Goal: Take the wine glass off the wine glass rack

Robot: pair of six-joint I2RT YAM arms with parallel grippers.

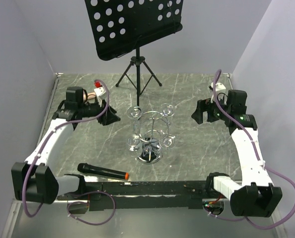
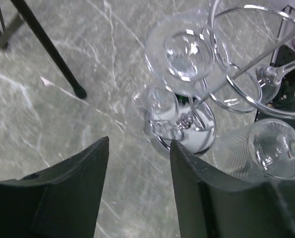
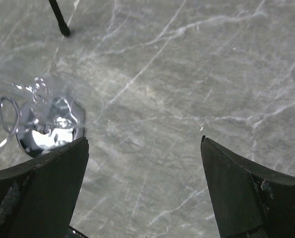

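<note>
The chrome wine glass rack [image 1: 150,154] stands mid-table on its round shiny base, with a looped wire ring on top. Several clear wine glasses hang upside down from it, one of them at the back left [image 1: 134,113]. My left gripper [image 1: 109,117] hangs open and empty left of the rack. In the left wrist view its gripper [image 2: 140,144] faces the rack base [image 2: 199,134] and the nearest glass [image 2: 184,52]. My right gripper [image 1: 199,113] is open and empty right of the rack. In the right wrist view the gripper [image 3: 144,141] points at bare table, with the rack base [image 3: 45,136] at far left.
A black music stand [image 1: 135,25] on a tripod stands behind the rack; one tripod leg [image 2: 53,49] shows in the left wrist view. A black microphone [image 1: 102,171] with an orange tip lies front left. Small white parts [image 1: 99,89] sit on top of my grippers.
</note>
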